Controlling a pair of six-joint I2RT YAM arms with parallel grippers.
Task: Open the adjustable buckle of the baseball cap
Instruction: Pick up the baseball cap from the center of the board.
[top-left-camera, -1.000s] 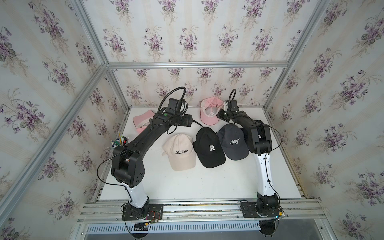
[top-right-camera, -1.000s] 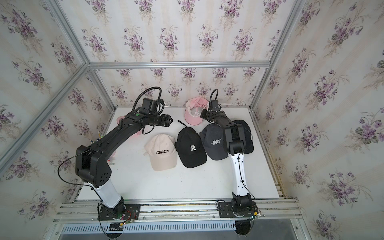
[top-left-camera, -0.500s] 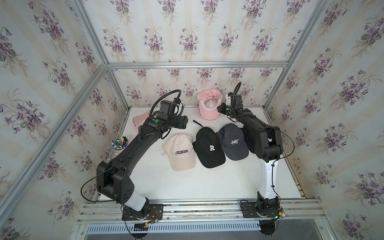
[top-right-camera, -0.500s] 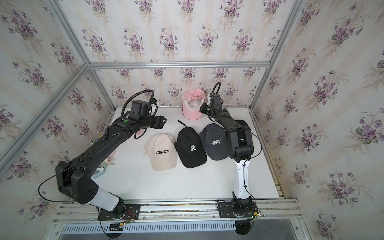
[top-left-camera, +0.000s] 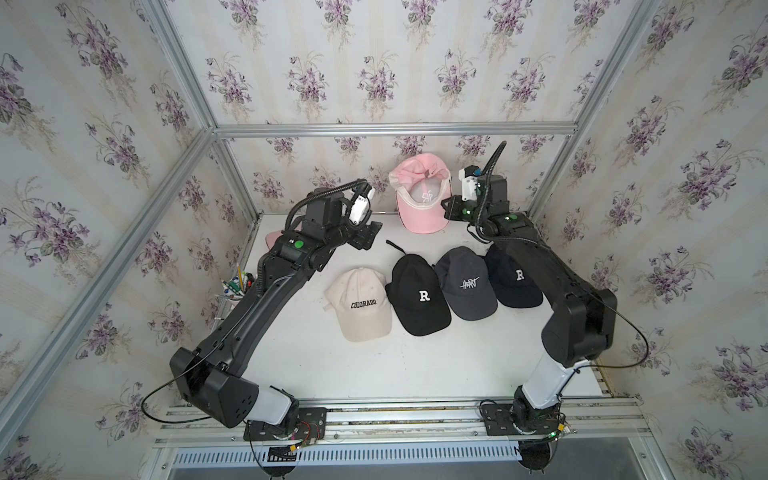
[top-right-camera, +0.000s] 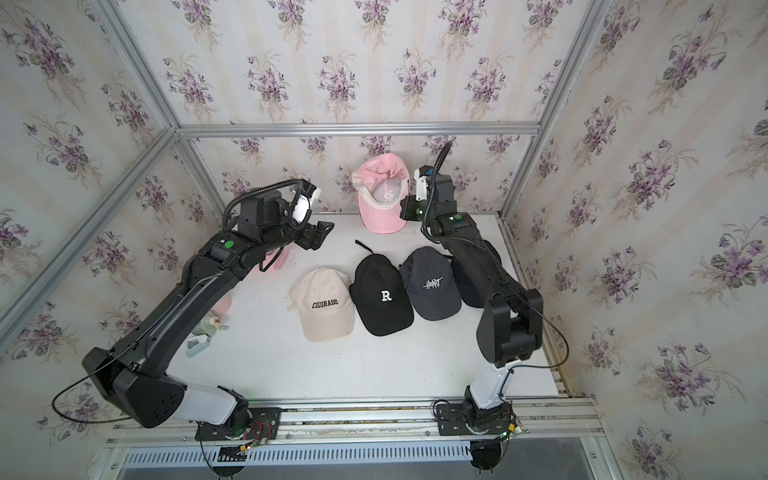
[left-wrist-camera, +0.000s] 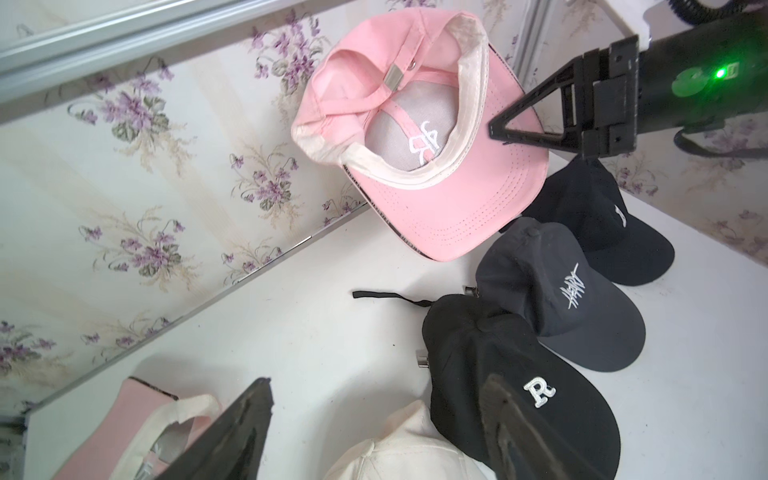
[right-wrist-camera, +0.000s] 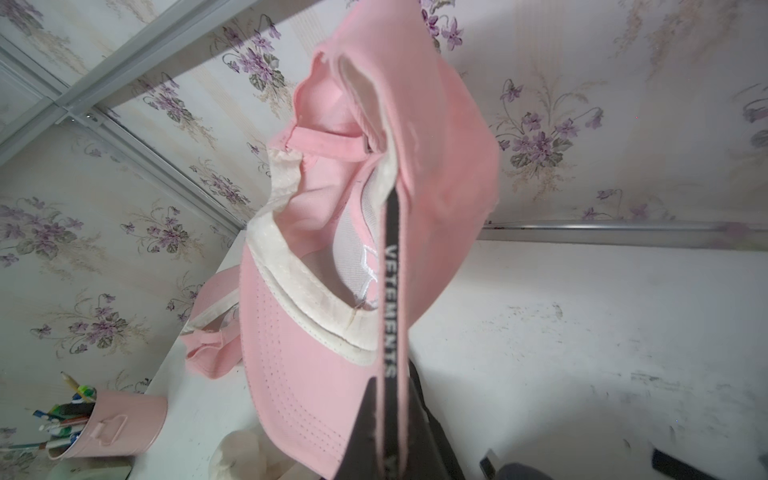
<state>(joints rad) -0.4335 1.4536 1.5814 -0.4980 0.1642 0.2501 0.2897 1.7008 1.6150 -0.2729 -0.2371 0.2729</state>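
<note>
Flowered wallpaper (top-left-camera: 374, 83) lines the walls around a white desk (top-left-camera: 415, 365).

In both top views the right gripper (top-left-camera: 446, 208) is clamped on the side of the brim of a pink cap (top-left-camera: 419, 195). It holds the cap upright near the back wall, crown facing the wall and brim pointing down. Whether the brim's front edge touches the desk I cannot tell. The left gripper (top-left-camera: 368, 237) hovers over the desk, jaws spread and empty, well apart from the cap. Four caps lie in an overlapping row at mid-desk: a beige cap (top-left-camera: 361, 305) lettered COLORADO, a black cap (top-left-camera: 419, 297) with an R, a grey cap (top-left-camera: 465, 282), and a navy cap (top-left-camera: 513, 276) partly under the right arm. A second pink cap (top-left-camera: 272, 239) shows behind the left arm, with a pen cup (top-left-camera: 237, 284) at the desk's left edge.

In the left wrist view the pink cap's (left-wrist-camera: 436, 199) open inside faces the camera. The buckle (left-wrist-camera: 392, 79), a small metal clasp, sits on the pink strap (left-wrist-camera: 361, 102) across the rear opening, high on the cap. The left gripper's fingers (left-wrist-camera: 232, 436) stand wide apart with nothing between them.

In the right wrist view the brim's black edge trim (right-wrist-camera: 392, 291), lettered VETEMENTS, is pinched between the right gripper's fingers (right-wrist-camera: 361, 428). The strap crosses the rear opening, and the buckle is mostly hidden behind the sweatband.
</note>
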